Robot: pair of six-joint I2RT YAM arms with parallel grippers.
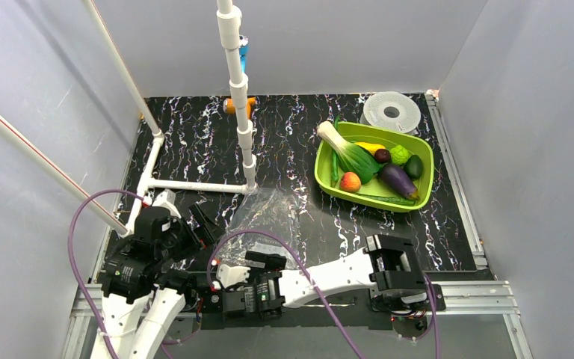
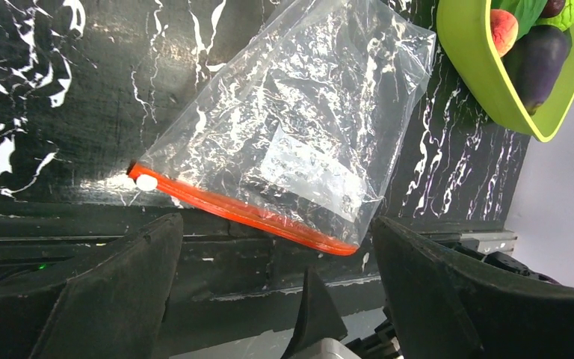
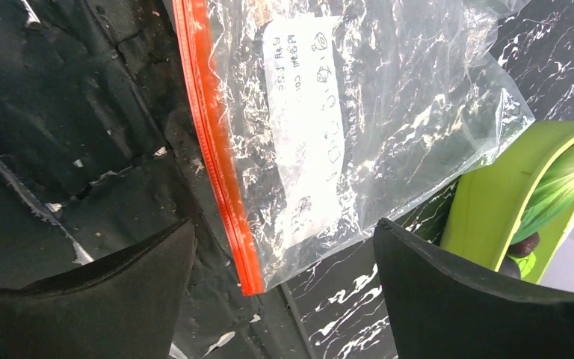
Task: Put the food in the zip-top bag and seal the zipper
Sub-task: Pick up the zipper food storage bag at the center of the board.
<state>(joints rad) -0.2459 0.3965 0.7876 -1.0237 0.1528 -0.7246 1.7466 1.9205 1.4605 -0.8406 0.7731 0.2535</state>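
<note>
1. Left wrist view: our left gripper (image 2: pixel 276 224) has its jaws spread wide and holds nothing. It hovers above the zipper (image 2: pixel 239 209) of the zip-top bag (image 2: pixel 291 127).
2. Our right gripper (image 3: pixel 284 228) is likewise spread and empty, over the bag's mouth edge, near its white label (image 3: pixel 306 127).
3. The bag lies flat on the black marbled table (image 1: pixel 194 149), just ahead of both grippers. We cannot tell through the crinkles whether the zipper is pressed closed.
4. The food (image 1: pixel 397 181) sits well apart in the lime-green tray (image 1: pixel 377 203) at the far right, including the peach (image 1: pixel 350 181), plum (image 1: pixel 382 155), leafy ball (image 1: pixel 399 155) and avocado (image 1: pixel 414 166).
</note>
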